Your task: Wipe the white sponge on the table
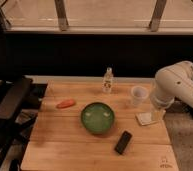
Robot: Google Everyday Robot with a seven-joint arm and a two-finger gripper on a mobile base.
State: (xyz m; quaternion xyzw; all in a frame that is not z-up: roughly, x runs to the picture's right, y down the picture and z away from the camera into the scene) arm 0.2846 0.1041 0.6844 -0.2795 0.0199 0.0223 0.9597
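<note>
Green bowl [97,118], orange carrot-like piece [65,104], small clear bottle [108,80], translucent cup [138,95], black slab [123,142], black chair [10,107]

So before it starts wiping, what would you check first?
1. The white sponge lies flat on the table, near its right edge: ok.
2. The gripper is raised at the sponge's right side: not ok.
3. Whether the sponge is actually held: cannot tell.
4. The translucent plastic cup stands close behind the sponge, likely in a wipe's way: not ok.
5. The green bowl sits to the left, apart: ok.
6. The black phone-like slab lies nearer the front, apart: ok.
</note>
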